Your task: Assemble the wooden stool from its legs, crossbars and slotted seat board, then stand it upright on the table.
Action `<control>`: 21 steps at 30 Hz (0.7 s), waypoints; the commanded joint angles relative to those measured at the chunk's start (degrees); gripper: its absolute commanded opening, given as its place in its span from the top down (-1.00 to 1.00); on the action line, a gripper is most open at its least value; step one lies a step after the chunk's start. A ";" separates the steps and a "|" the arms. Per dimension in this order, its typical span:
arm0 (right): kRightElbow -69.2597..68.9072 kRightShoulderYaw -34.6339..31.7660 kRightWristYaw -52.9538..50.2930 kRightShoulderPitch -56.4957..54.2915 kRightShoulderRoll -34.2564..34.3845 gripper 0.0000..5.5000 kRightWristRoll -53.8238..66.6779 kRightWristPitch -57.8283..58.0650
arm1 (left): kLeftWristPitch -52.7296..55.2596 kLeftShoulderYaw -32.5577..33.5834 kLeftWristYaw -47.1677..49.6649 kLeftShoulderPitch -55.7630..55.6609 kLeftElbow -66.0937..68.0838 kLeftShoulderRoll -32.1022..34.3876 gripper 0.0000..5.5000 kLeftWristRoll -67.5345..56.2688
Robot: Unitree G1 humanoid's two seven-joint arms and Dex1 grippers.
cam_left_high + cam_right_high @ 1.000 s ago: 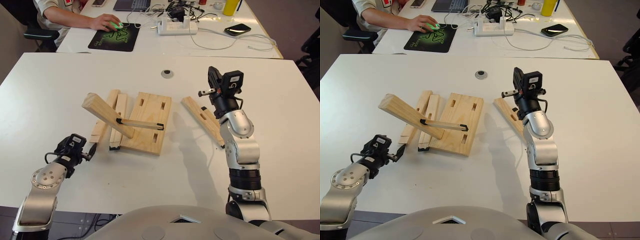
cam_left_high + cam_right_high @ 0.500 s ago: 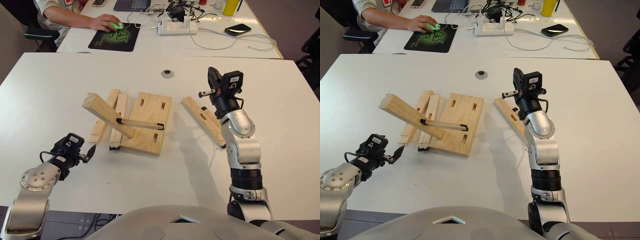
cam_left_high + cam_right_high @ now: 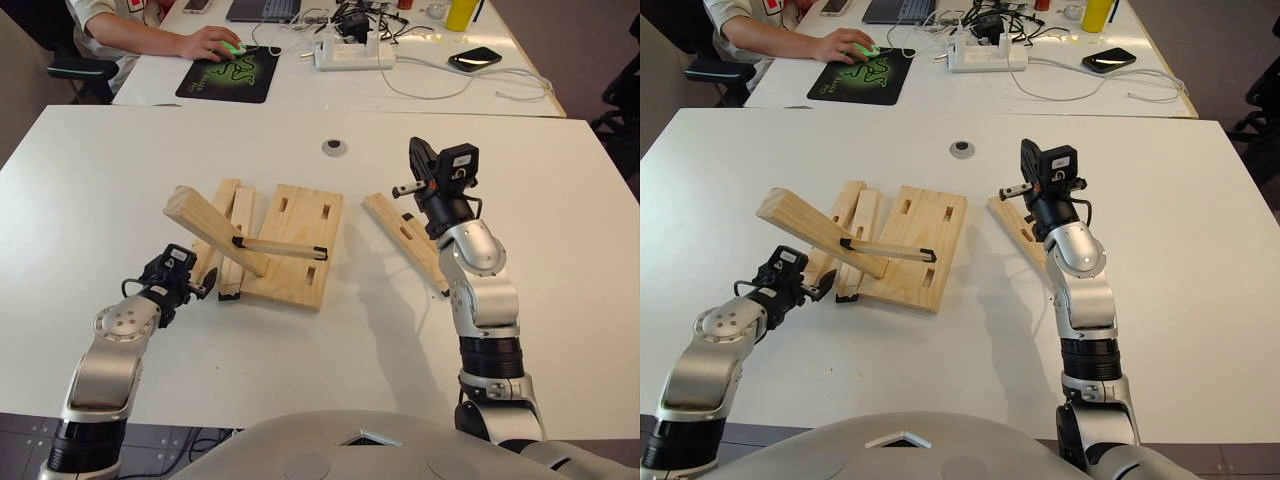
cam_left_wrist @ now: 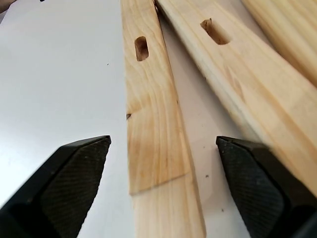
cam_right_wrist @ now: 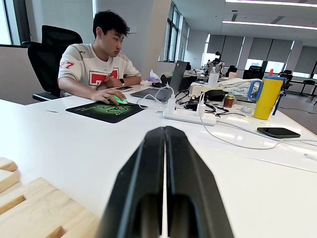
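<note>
The slotted seat board (image 3: 303,225) lies flat, two legs (image 3: 243,208) beside it, a leg (image 3: 213,233) with crossbar (image 3: 280,246) standing up from the board's corner slot, a fourth leg (image 3: 400,232) apart.

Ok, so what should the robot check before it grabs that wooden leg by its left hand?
1. Left gripper open: ok.
2. End of the flat leg lies between its fingers: ok.
3. Room for a finger beside the neighbouring leg: cannot tell.
4. Right gripper shut, empty, above the table: ok.
5. Stool put together: not ok. The seat board lies flat, and a leg with a crossbar stands up from its corner slot.
</note>
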 commanded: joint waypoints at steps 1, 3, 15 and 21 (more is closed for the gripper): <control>-0.23 0.52 0.44 -0.91 0.04 1.00 -0.17 0.10 | -1.09 -0.09 0.99 -2.11 4.94 -2.52 -0.44 -0.56; -0.21 0.67 0.54 -0.97 0.04 1.00 -0.19 0.07 | -1.18 1.87 1.78 -2.88 6.88 -4.45 -0.40 -2.31; -0.28 0.90 0.46 -1.43 -0.13 1.00 -0.14 0.20 | 0.46 7.31 3.75 -1.58 7.56 -8.70 0.17 -7.81; 0.27 0.41 0.38 -2.61 -0.19 1.00 0.18 0.39 | 0.89 9.60 5.25 -4.03 3.38 -9.21 0.24 -9.38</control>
